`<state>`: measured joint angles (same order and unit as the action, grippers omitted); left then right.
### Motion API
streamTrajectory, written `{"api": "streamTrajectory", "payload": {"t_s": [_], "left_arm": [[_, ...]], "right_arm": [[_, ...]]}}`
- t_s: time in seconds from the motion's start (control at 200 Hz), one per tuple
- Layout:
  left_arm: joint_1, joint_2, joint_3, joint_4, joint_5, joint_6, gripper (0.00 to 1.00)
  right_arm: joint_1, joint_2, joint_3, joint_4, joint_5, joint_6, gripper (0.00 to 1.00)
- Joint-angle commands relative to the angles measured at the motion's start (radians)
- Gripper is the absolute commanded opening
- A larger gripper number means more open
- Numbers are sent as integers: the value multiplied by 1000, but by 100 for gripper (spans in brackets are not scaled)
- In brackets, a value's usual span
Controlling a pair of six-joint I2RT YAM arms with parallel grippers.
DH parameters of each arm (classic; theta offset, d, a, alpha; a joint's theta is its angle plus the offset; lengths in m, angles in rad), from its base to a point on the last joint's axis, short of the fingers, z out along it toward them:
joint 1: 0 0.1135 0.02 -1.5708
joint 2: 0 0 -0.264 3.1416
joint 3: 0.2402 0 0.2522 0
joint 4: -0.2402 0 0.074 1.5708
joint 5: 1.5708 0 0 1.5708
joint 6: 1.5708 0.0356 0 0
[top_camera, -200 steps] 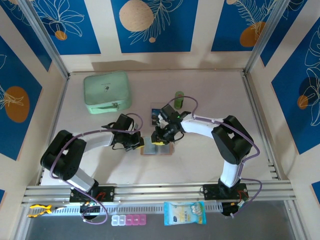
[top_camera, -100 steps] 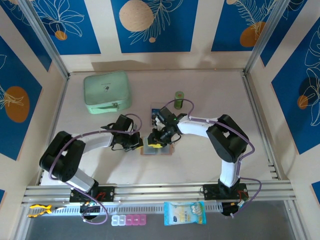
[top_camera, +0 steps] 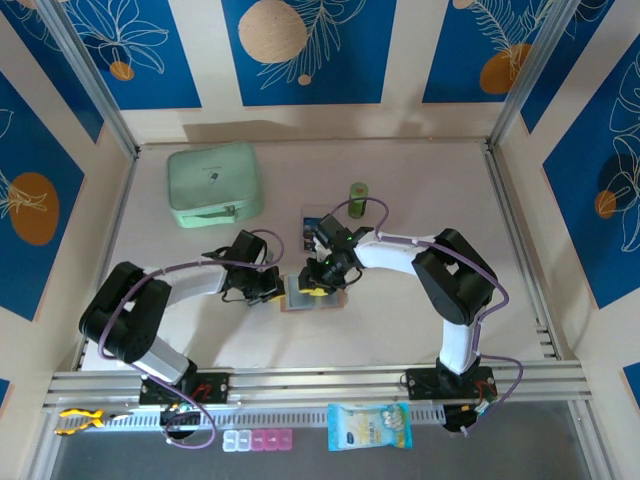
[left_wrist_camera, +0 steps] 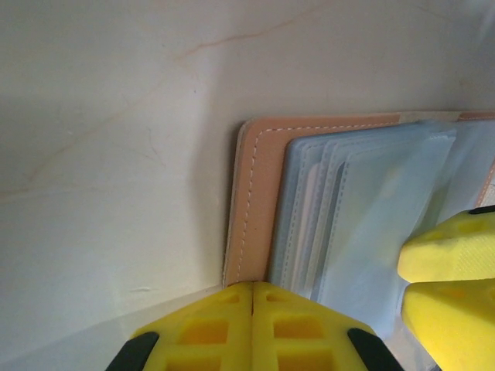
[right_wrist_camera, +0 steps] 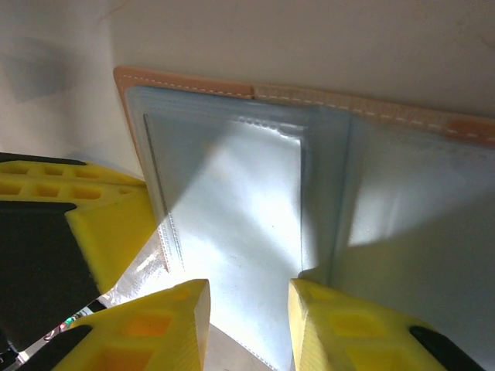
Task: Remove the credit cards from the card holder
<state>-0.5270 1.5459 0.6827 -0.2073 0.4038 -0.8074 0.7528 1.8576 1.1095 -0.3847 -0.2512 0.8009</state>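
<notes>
Mint-green zip case (top_camera: 214,184) sat back-left on the pale table (top_camera: 440,200), green cylinder (top_camera: 358,194) stood upright mid-back, blue-and-white packet (top_camera: 369,426) and pink-and-clear pill box (top_camera: 258,440) lay near each other at the near edge.

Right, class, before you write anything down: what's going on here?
Two robot arms are working on an open card holder lying flat on the table. The left gripper, shut, sits at the holder's left edge, seemingly pinning it down. The right gripper, jaws apart, is down over the clear sleeves, apparently reaching for what is inside. One card lies on the table just beyond the holder.
</notes>
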Motion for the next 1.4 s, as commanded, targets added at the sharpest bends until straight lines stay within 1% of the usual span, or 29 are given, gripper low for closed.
{"api": "streamTrajectory", "payload": {"t_s": [0.0,0.13,0.225,0.42,0.615,0.83,0.895,1.251,1.396], "left_arm": [[2,3,18,-87,-53,28,6],[6,-5,30,-91,-53,31,6],[6,-35,35,-61,-39,18,6],[1,-86,51,-29,-7,-24,9],[-14,-76,38,46,38,-86,19],[-38,-32,53,68,45,-94,30],[-44,-18,55,74,48,-97,32],[-59,28,62,86,50,-106,33],[-62,30,69,100,61,-114,27]], "right_arm": [[1,-3,1,-46,25,-14,34],[-2,-6,-7,-39,22,-16,33],[-4,-4,-15,-23,8,-13,33],[-11,-1,-34,7,-15,-3,30],[-25,-3,-52,27,-33,-2,28],[-41,-3,-76,57,-60,4,26],[-46,0,-84,68,-69,8,26],[-66,5,-123,128,-121,29,22],[-67,-11,-136,159,-140,38,22]]}}
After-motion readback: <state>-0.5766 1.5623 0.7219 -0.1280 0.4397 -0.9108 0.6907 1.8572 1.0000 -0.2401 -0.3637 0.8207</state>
